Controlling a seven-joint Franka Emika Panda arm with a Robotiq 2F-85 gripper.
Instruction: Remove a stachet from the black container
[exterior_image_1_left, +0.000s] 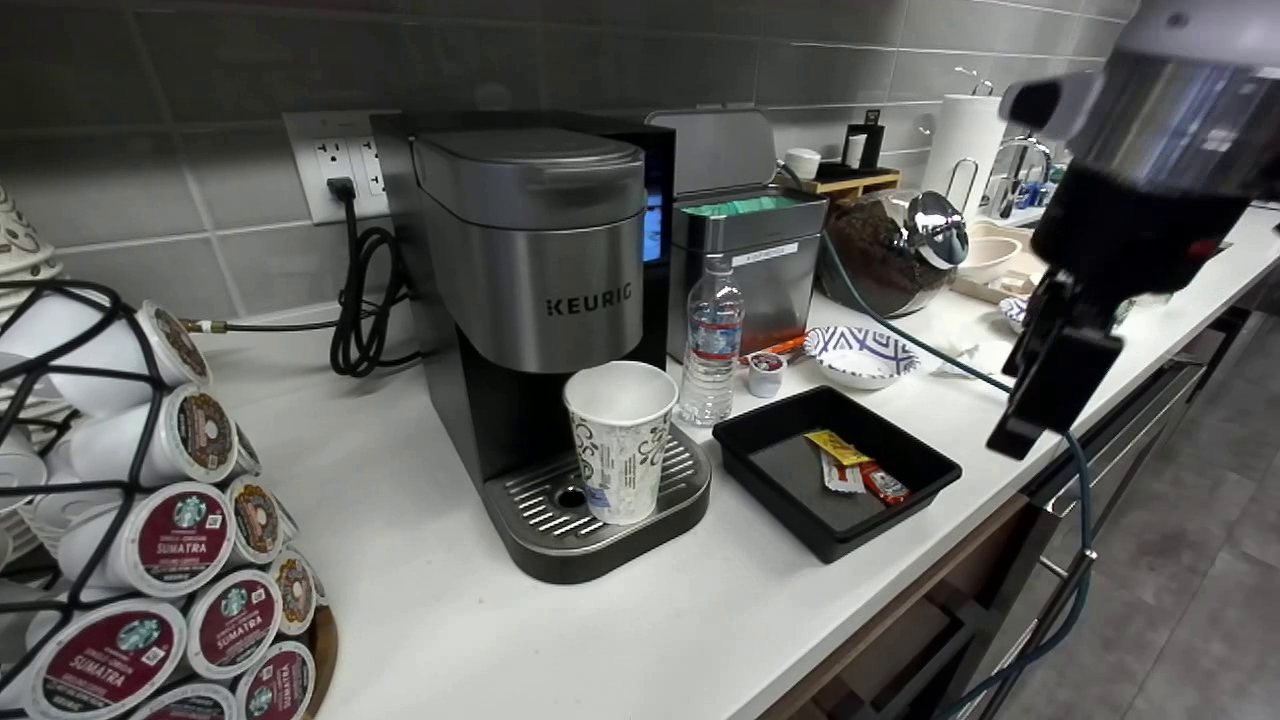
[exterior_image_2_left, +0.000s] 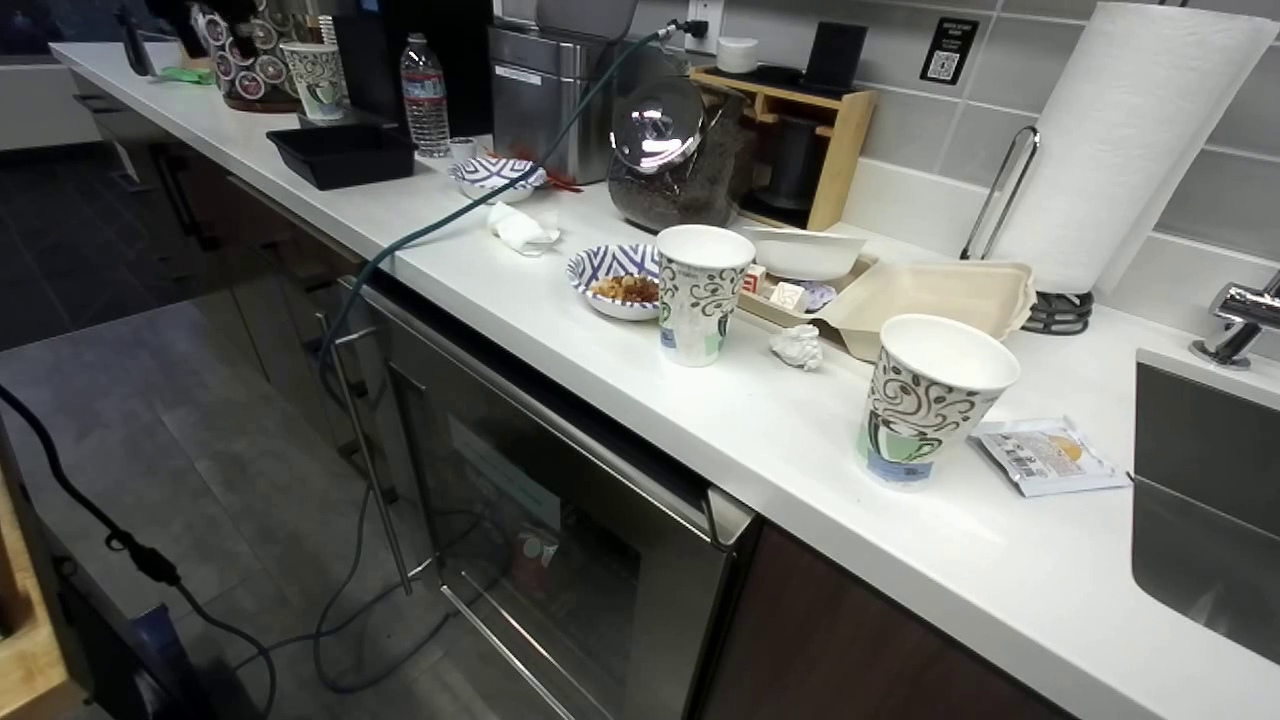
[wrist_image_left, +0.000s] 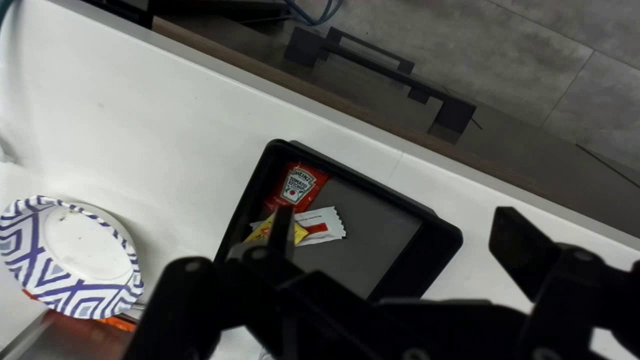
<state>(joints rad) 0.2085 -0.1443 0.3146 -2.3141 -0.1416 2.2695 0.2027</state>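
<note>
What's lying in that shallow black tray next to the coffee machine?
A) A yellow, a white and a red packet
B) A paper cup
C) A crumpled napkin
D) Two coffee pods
A: in an exterior view the yellow packet and white packet lie inside the black tray with the red packet, whose ketchup label is readable in the wrist view.

- Counter (exterior_image_2_left: 780, 430) bright, floor (exterior_image_1_left: 1200, 560) dim
- Hard glare on jar lid (exterior_image_2_left: 657, 125) in both exterior views
- Robot arm (exterior_image_1_left: 1190, 130) blurred in an exterior view
- Wrist view: gripper (wrist_image_left: 392, 220) near-black, detail lost; soft shadow beside bowl (wrist_image_left: 85, 250); lower left corner blurry
</note>
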